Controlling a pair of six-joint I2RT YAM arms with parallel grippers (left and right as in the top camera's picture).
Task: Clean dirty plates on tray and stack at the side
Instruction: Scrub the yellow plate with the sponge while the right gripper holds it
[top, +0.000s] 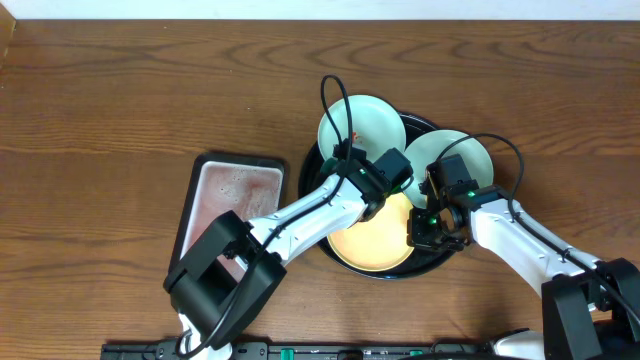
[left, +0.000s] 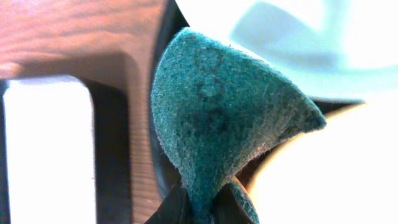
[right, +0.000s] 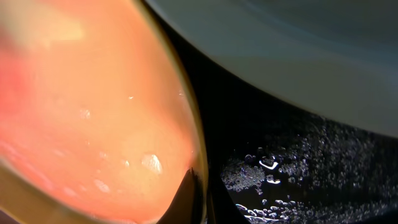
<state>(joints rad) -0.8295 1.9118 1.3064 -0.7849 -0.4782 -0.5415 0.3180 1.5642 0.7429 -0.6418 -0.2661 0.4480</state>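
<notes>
Three plates lie on the round black tray (top: 312, 190): a mint plate (top: 372, 118) at the back, a second mint plate (top: 468, 152) at the right, and a pale yellow plate (top: 372, 245) at the front. My left gripper (top: 392, 176) is shut on a green scouring pad (left: 217, 106) and holds it over the black tray's left rim. My right gripper (top: 428, 232) is shut on the yellow plate's right rim (right: 198, 155), one finger on each side. The wet black tray floor (right: 280, 168) shows beside it.
A rectangular black-rimmed pinkish tray (top: 232, 195) lies left of the black tray, partly under my left arm. Bare brown wood tabletop (top: 120, 110) spreads to the left and behind.
</notes>
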